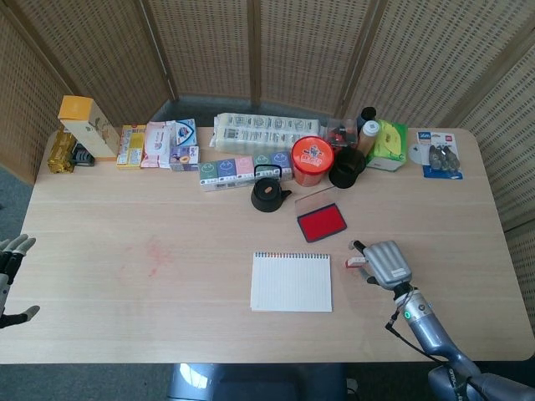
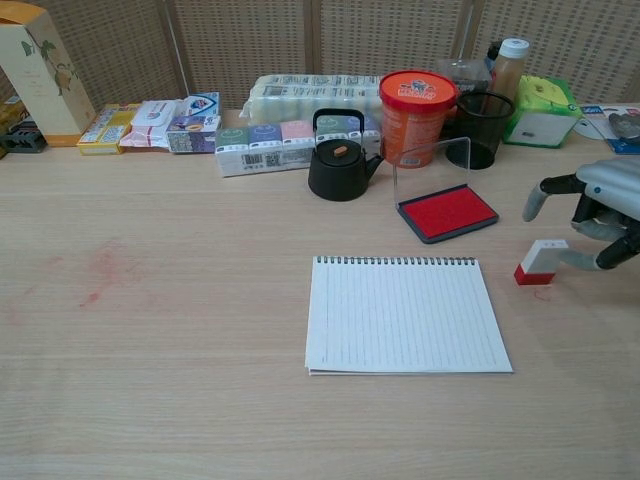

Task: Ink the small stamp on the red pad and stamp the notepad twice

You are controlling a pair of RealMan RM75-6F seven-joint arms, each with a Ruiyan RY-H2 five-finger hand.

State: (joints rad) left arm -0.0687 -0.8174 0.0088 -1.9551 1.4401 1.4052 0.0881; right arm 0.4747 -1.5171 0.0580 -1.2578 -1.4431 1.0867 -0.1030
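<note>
A: Right hand?
B: Fingers curled down, touching the stamp on the table, right of the notepad, below the pad.
A: Left hand?
B: Spread, holding nothing.

A black kettle, an orange tub, a mesh cup and boxes are standing along the table's far edge.
</note>
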